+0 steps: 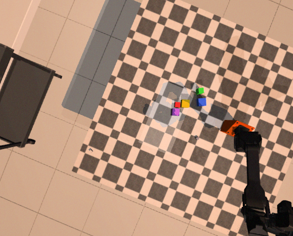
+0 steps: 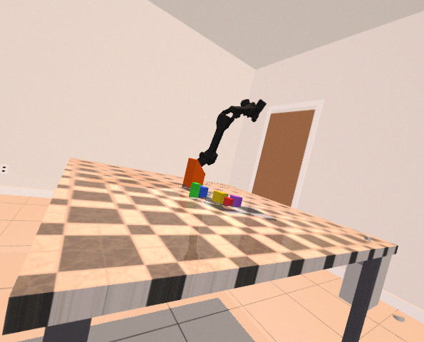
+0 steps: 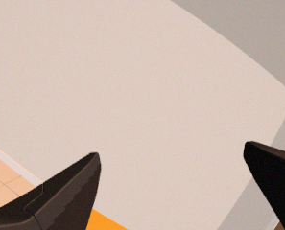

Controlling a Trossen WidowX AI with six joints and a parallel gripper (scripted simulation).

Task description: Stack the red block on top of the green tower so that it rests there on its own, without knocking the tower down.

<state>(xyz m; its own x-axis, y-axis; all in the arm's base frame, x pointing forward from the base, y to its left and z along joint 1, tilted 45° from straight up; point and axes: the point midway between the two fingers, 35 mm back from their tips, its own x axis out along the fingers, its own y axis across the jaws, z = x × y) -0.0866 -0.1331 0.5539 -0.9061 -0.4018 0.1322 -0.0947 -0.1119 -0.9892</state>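
Note:
The red block (image 1: 177,104) (image 2: 228,201) sits on the checkered table (image 2: 101,254), close beside the yellow and purple blocks. The green tower (image 1: 200,90) (image 2: 194,190) stands upright, narrow and taller than the red block, just beside the blue block. My gripper (image 3: 173,155) is open, with its fingers wide apart and nothing between them in the wrist view. In the exterior view the arm's end is raised high above the table, far from the blocks. Neither the red block nor the green tower shows in the wrist view, which faces a wall.
A yellow block (image 1: 185,103) (image 2: 219,197) stands between the red block and the blue block (image 1: 201,102) (image 2: 203,192). A purple block (image 1: 175,111) (image 2: 236,201) is at the red block's other side. The orange arm base (image 1: 227,126) (image 2: 194,172) stands beyond the blue block.

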